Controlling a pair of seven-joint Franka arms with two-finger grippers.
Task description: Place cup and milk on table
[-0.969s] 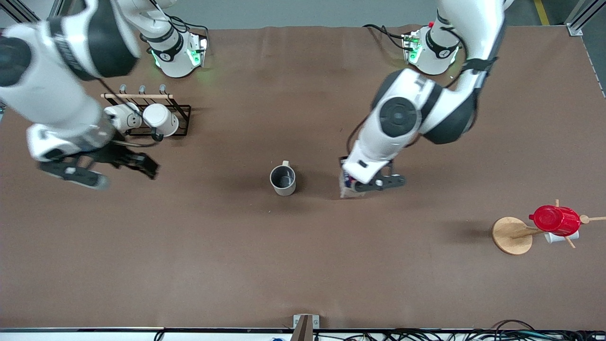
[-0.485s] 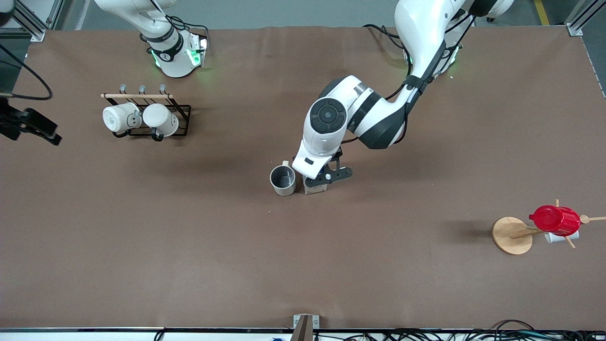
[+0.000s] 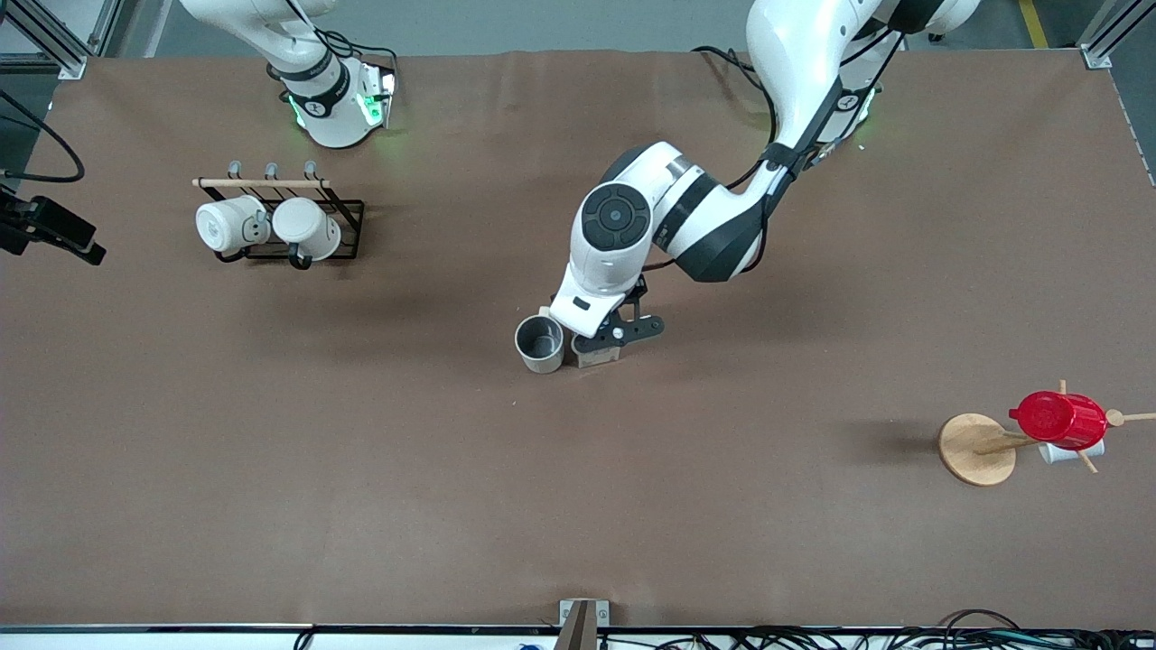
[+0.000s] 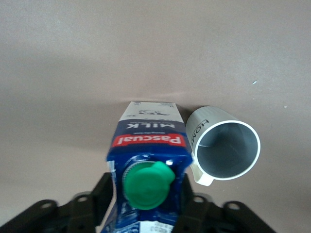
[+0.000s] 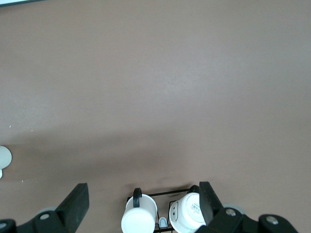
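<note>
Left end effector [image 4: 146, 206] releasing boxy milk [image 4: 146, 160] beside ceramic cup [image 4: 226, 148]; right end effector [image 5: 141, 204] spread.

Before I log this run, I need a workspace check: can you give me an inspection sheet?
Surface: brown table, flat, bare in the middle.
Job's things: cup upright on the table; milk carton upright beside it, close, contact unclear.
Clutter: black mug rack with two white mugs; wooden cup tree carrying a red cup.
Grippers: left gripper opening around the milk carton; right gripper open, over the rack.
Cables: bundle along the table's near edge.
Surroundings: aluminium frame posts.
</note>
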